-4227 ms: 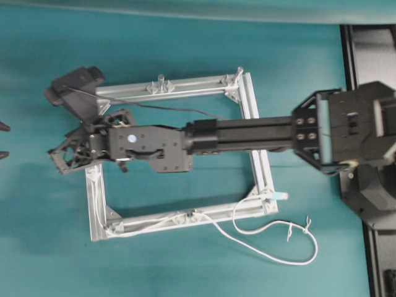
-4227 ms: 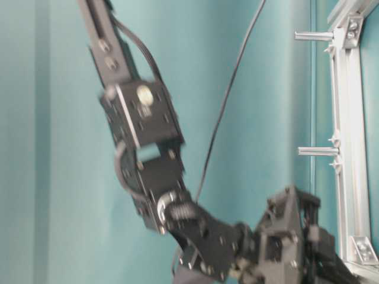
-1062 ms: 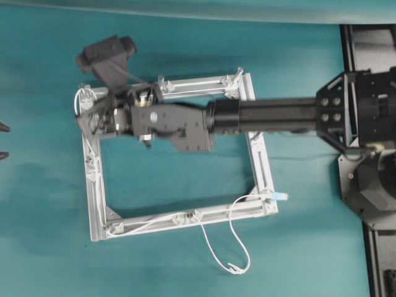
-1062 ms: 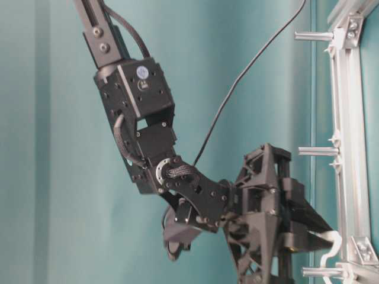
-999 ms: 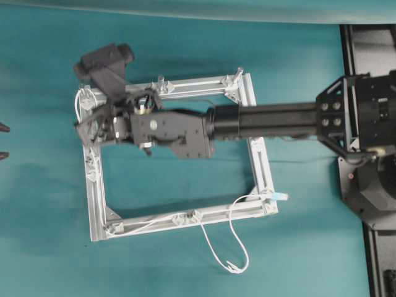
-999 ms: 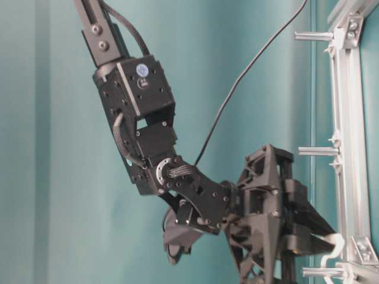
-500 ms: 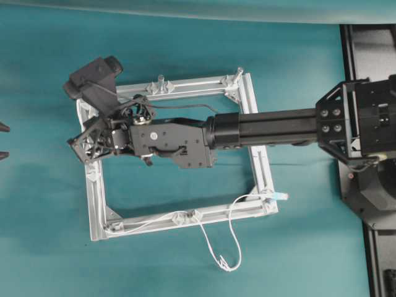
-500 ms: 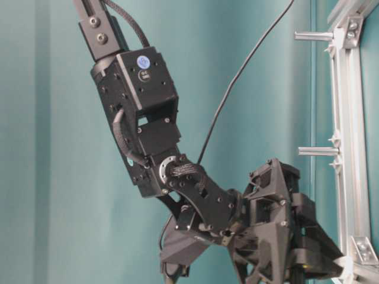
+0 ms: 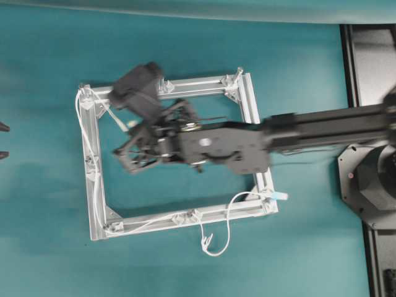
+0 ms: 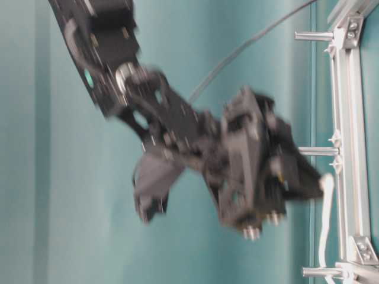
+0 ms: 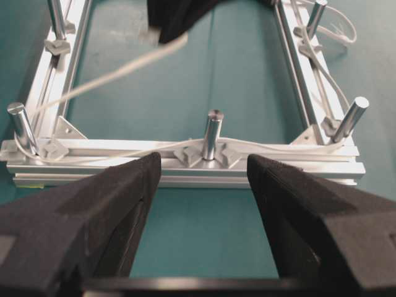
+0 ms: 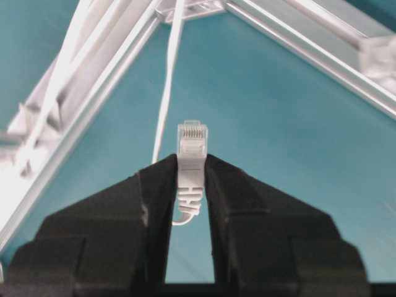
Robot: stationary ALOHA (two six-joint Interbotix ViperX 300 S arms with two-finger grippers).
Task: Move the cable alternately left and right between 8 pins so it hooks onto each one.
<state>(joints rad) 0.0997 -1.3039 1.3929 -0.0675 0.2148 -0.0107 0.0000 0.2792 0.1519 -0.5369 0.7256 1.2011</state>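
Note:
The white cable (image 9: 94, 145) runs from the frame's lower right corner along the near bar, up the left bar and round the top-left pin (image 9: 84, 93). From there it slants in to my right gripper (image 9: 128, 130), inside the frame. In the right wrist view the right gripper (image 12: 192, 166) is shut on the cable's plug (image 12: 192, 143), with the cord (image 12: 164, 99) trailing away behind. The table-level view has that gripper (image 10: 311, 177) blurred above the cable (image 10: 324, 213). My left gripper (image 11: 202, 166) is open and holds nothing, facing a pin (image 11: 212, 133) on the left bar.
The square aluminium frame (image 9: 253, 117) lies on the teal table. A slack loop of cable (image 9: 215, 246) hangs outside its near bar. More pins (image 9: 238, 73) stand along the bars. The right arm's base (image 9: 371, 185) is at the right edge. The left gripper's tips (image 9: 2, 141) show at the left edge.
My right gripper has swung from the left bar into the frame's middle, drawing the cable round the top-left pin. The slack loop outside the near bar has shrunk. The left gripper has not moved.

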